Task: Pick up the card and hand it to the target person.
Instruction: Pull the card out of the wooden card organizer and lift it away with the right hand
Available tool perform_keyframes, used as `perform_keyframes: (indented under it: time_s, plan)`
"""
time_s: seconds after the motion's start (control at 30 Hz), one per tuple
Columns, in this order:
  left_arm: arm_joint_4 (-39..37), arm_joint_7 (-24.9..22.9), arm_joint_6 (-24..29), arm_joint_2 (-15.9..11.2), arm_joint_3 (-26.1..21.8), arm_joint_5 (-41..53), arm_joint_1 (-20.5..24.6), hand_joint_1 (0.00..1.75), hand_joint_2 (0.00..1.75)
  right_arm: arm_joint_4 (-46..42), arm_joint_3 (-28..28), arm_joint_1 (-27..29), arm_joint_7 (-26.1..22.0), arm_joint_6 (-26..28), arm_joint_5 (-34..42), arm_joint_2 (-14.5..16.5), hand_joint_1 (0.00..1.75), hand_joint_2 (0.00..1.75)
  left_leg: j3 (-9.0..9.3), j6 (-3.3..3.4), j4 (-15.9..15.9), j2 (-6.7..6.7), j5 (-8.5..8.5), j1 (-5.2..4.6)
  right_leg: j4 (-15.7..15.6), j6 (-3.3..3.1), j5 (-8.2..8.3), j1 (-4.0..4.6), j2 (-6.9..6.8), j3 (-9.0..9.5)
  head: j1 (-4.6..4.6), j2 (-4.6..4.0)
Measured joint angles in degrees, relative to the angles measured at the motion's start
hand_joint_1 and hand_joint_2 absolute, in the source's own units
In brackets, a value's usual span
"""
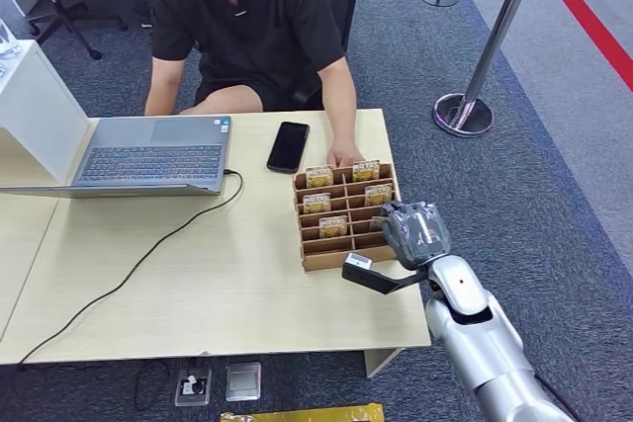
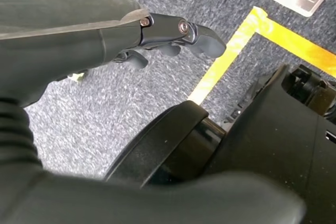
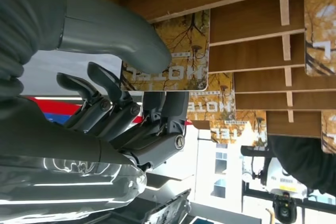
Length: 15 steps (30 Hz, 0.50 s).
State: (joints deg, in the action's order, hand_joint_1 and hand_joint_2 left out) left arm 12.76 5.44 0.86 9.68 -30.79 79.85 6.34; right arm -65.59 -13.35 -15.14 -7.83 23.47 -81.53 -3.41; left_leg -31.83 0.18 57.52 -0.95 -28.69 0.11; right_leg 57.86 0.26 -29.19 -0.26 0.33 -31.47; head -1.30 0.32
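I am pinching a thin, stiff, slippery autumn-print hotel card (image 3: 174, 59) by its edge with the right hand (image 3: 130, 98), frame centre, above the slotted cardboard rack (image 1: 345, 219).

My right arm (image 1: 478, 338) reaches forward, wrist bent, right hand (image 1: 415, 232) curled. Its thumb (image 3: 118, 32) lies on one face of a card (image 3: 178, 56), its fingers (image 3: 158, 114) on the other. My left hand (image 2: 118, 35) hangs low, fingers loosely extended, holding nothing.

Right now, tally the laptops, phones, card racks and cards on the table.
Laptop: 1
Phone: 1
Card rack: 1
Hotel cards: 6, one between the right hand's thumb and fingers
Total: 9
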Motion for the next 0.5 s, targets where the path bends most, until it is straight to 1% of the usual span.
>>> perform_keyframes:
  time_s: [0.17,0.5]
  plan:
    - [0.00,0.03,-0.22,0.00,0.57,0.73,0.00,0.00,1.75,-0.87,0.28,0.58,-1.85,2.32,2.72,0.19,1.75,1.75,-0.03,0.00,0.00,0.00,0.00,0.00,0.00,0.00,0.00,0.00,0.00,-0.02,-0.01,0.00]
    - [0.00,-1.02,0.30,0.01,0.60,0.36,0.50,0.00,1.75,-8.12,0.65,1.51,-12.24,14.24,19.31,2.61,1.75,1.75,-0.06,0.00,-0.02,0.00,0.00,0.00,0.01,-0.01,0.00,0.00,0.00,-0.04,0.02,-0.01]
